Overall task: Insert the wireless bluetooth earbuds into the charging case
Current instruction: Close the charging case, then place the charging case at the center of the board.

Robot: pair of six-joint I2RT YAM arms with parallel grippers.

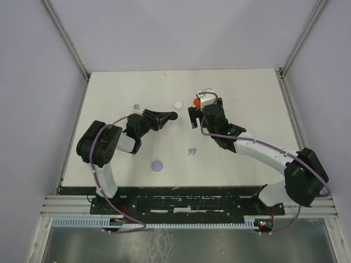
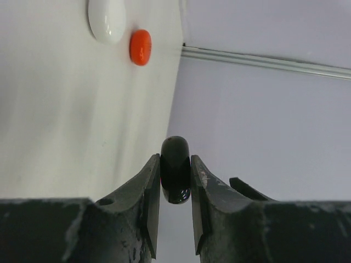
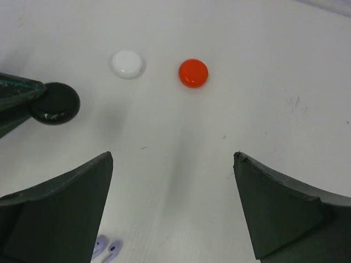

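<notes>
Snugly in left tool [image 1: 170, 116] — black case [image 2: 175, 170].

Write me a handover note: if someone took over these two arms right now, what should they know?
Left gripper: shut on the black disc, held edge-on.
Right gripper: open, holding nothing, over the table near the white disc and red disc.
Lavender earbuds: one pair lying loose on the table, just nearside of the right gripper. The lavender disc lies to their left.
Done: no earbud seated anywhere in view.
Left: picking up the earbuds and inserting them; no open case shows.
</notes>
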